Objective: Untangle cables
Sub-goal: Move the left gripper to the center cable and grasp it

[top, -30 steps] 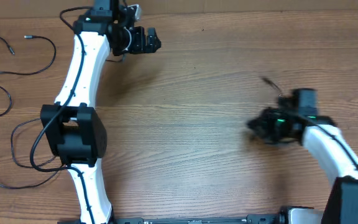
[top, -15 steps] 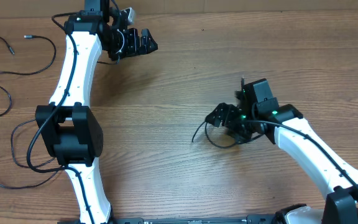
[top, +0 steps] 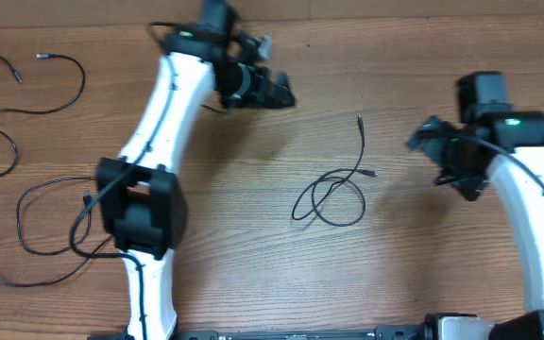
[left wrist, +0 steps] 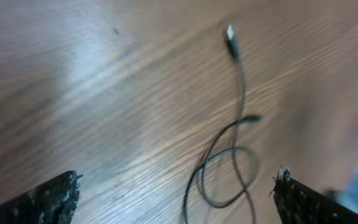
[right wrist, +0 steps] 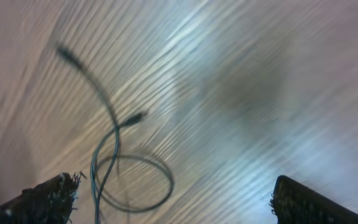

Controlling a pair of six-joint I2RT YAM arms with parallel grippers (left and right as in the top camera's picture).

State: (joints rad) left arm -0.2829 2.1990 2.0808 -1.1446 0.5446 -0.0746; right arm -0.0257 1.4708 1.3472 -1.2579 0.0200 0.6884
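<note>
Both tools stand wide open and hold nothing. The left tool [top: 277, 92] spreads its dark, rough-edged fingertips [left wrist: 55, 198] with only bare wood-grain worktop [top: 253, 274] and one thin black cable [top: 361, 142] between them. That cable lies flat between the two tools, touching neither: a straight stretch to a silver-tipped plug, then a loose curled loop with its other plug beside it. The right tool [top: 442, 162] hangs just beside the loop. Other thin cables [top: 81, 80] lie well apart, beyond the left tool.
</note>
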